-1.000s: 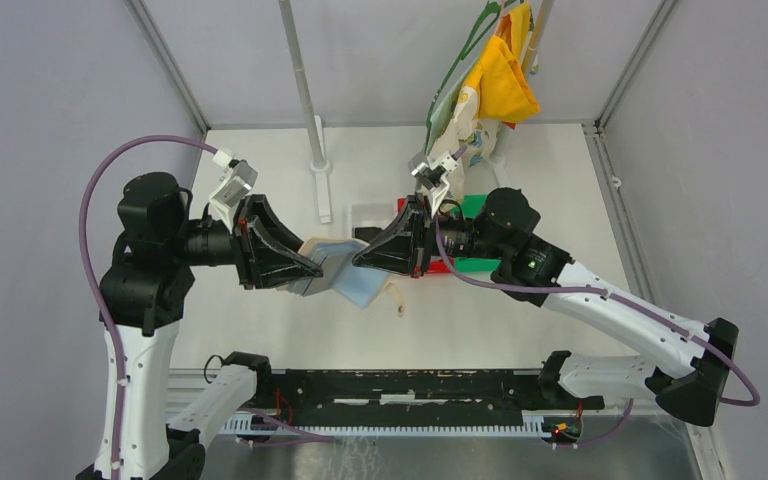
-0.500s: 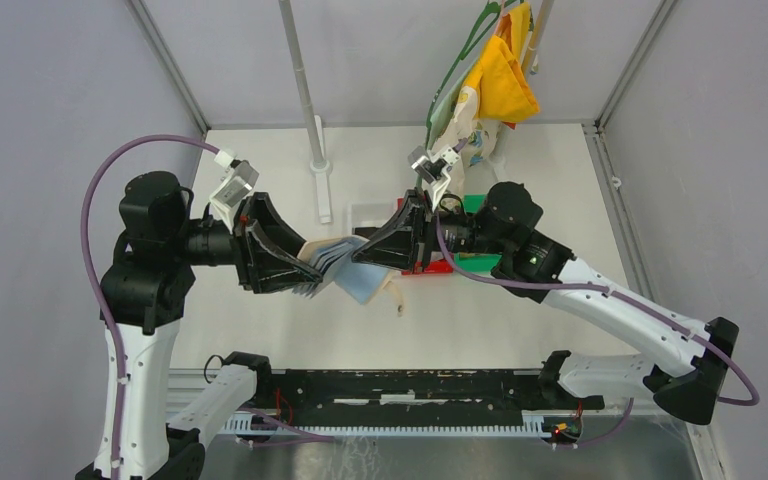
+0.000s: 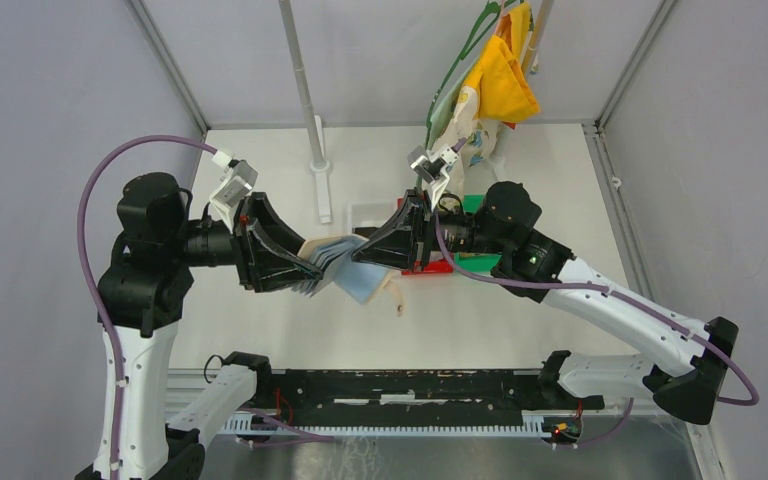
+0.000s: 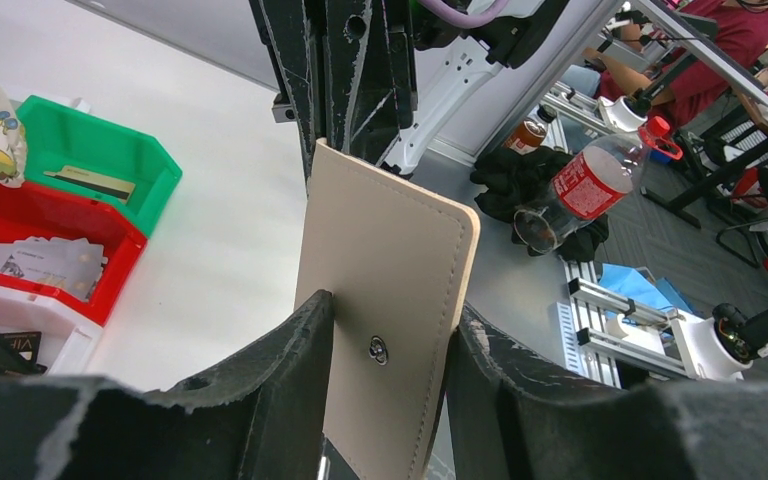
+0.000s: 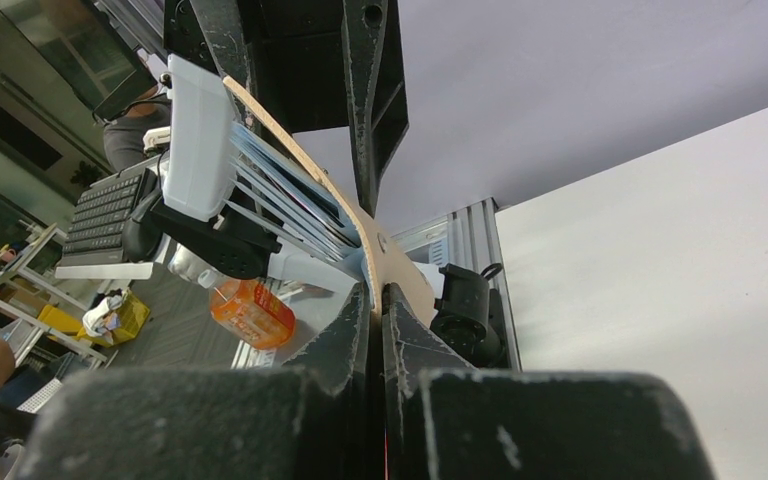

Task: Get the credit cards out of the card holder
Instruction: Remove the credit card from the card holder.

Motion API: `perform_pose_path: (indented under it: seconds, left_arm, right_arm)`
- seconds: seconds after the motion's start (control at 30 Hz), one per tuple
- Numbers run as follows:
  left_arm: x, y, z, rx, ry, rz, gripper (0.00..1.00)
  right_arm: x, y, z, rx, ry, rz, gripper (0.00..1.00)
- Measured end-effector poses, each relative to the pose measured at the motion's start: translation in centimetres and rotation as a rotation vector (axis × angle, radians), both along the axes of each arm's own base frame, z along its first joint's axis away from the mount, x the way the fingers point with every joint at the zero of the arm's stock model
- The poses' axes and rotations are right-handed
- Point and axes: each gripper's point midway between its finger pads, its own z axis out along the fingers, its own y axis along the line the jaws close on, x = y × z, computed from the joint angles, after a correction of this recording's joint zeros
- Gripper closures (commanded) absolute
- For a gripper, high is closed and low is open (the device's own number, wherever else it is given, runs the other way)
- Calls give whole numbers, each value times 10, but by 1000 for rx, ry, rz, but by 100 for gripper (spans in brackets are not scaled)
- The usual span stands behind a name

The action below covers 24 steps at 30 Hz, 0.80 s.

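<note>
Left gripper jaws just widened astride card holder, grip unclear. Right gripper pinches holder edge. Holder now fanned, blue sleeves exposed, no credit cards out.

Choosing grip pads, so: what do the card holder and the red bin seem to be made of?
The card holder looks like tan leather or a faux kind, matte, with a stitched edge and a small metal snap; real or synthetic, I cannot tell. The red bin looks like moulded plastic: smooth, slightly glossy, uniform colour, thin rim.
</note>
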Motion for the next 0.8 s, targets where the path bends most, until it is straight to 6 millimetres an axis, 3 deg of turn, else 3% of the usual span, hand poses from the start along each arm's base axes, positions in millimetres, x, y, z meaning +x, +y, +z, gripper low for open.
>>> perform_pose_path:
  seconds: [0.8]
  left_arm:
    - [-9,0,2,-11,-54,-50,52]
  right_arm:
    - [-10,-1,2,3,7,52,100]
